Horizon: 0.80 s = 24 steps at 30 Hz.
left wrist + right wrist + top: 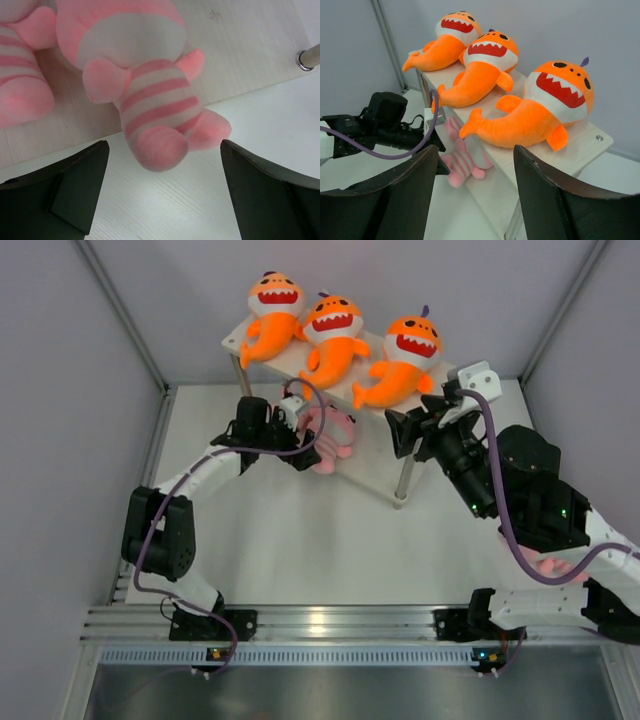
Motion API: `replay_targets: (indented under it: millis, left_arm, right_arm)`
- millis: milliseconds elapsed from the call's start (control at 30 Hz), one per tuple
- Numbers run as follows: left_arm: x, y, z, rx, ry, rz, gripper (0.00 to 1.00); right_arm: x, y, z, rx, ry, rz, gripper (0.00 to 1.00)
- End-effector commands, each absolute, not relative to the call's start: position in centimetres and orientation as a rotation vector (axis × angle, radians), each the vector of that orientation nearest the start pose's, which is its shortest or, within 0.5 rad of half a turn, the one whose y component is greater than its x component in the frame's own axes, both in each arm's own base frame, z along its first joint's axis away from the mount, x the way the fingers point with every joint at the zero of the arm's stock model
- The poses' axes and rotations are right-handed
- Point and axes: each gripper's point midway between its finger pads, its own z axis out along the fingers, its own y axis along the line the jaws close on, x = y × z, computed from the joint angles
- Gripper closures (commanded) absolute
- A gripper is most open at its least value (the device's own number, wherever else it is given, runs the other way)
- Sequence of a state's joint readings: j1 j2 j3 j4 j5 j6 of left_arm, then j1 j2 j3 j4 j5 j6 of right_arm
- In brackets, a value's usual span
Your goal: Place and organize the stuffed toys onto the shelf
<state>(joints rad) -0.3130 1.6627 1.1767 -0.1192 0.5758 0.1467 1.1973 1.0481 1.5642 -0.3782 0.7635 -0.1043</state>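
Three orange shark plushes (277, 302) (333, 330) (405, 358) lie in a row on the top board of the white shelf (235, 337). On the lower board (240, 55) lies a pink striped plush (150, 95), its feet hanging over the front edge. A second pink plush (22, 75) lies beside it on the left. My left gripper (165, 190) is open just in front of those feet, touching nothing. My right gripper (475, 200) hangs open and empty near the shelf's right end, facing the sharks (535, 110).
A silver shelf leg (403, 480) stands close to my right gripper (412, 425). Something pink (548, 565) shows under the right arm near its base. Grey walls close in the white table (330, 550) on three sides.
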Motion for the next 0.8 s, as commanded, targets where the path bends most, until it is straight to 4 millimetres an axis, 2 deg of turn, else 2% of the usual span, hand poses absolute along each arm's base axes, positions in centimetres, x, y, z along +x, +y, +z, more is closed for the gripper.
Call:
replay_targets:
  millis: [0, 200, 233, 300, 333, 367, 400, 433, 467, 500, 533, 600, 633, 667, 733, 767]
  left_arm:
    - [39.0, -22.2, 18.9, 0.898, 1.902, -0.697, 0.01]
    - [35.7, -21.4, 18.9, 0.999, 1.917, -0.708, 0.01]
    - [35.0, -21.1, 19.6, 1.012, 1.904, -0.699, 0.01]
    - [33.5, -20.3, 19.3, 1.041, 1.934, -0.683, 0.01]
    - [32.8, -19.8, 20.5, 1.043, 1.914, -0.659, 0.01]
    - [31.8, -19.2, 20.1, 1.044, 1.954, -0.647, 0.01]
    - [31.8, -18.1, 20.0, 1.029, 1.981, -0.572, 0.01]
    - [31.3, -17.3, 21.1, 1.021, 1.969, -0.519, 0.01]
    - [30.6, -16.2, 20.5, 1.014, 2.007, -0.466, 0.01]
    - [30.3, -14.4, 19.7, 0.993, 2.069, -0.359, 0.01]
    - [29.6, -13.1, 20.1, 0.978, 2.073, -0.288, 0.01]
    - [27.8, -10.7, 17.9, 0.965, 2.157, -0.190, 0.01]
    - [27.3, -8.9, 18.0, 0.919, 2.168, -0.089, 0.01]
    - [26.2, -7.8, 16.2, 0.903, 2.223, -0.053, 0.01]
    - [24.9, -5.2, 15.3, 0.816, 2.280, 0.032, 0.01]
    - [24.0, -4.2, 14.0, 0.795, 2.327, 0.054, 0.01]
  right_arm:
    - [21.2, 19.8, 50.8, -0.303, 1.434, 0.351, 0.37]
    - [20.6, 21.0, 49.9, -0.403, 1.442, 0.370, 0.36]
    - [20.2, 21.8, 49.9, -0.458, 1.428, 0.401, 0.35]
    - [19.5, 23.2, 49.4, -0.542, 1.421, 0.436, 0.34]
    - [18.8, 24.3, 49.0, -0.620, 1.412, 0.477, 0.34]
    - [18.5, 24.9, 48.8, -0.659, 1.409, 0.493, 0.33]
    - [18.4, 26.1, 48.0, -0.713, 1.417, 0.498, 0.33]
    - [17.9, 27.3, 47.0, -0.791, 1.423, 0.521, 0.33]
    - [17.7, 28.2, 46.3, -0.839, 1.428, 0.529, 0.33]
    - [17.7, 30.0, 44.6, -0.910, 1.451, 0.529, 0.33]
    - [17.0, 31.4, 43.4, -1.002, 1.440, 0.556, 0.33]
    - [16.8, 33.9, 40.2, -1.130, 1.471, 0.563, 0.34]
    - [16.3, 35.0, 39.1, -1.198, 1.462, 0.588, 0.34]
    - [16.2, 35.7, 37.8, -1.241, 1.469, 0.590, 0.35]
    - [16.3, 37.8, 35.1, -1.331, 1.473, 0.588, 0.41]
    - [16.5, 38.3, 33.7, -1.363, 1.484, 0.574, 0.45]
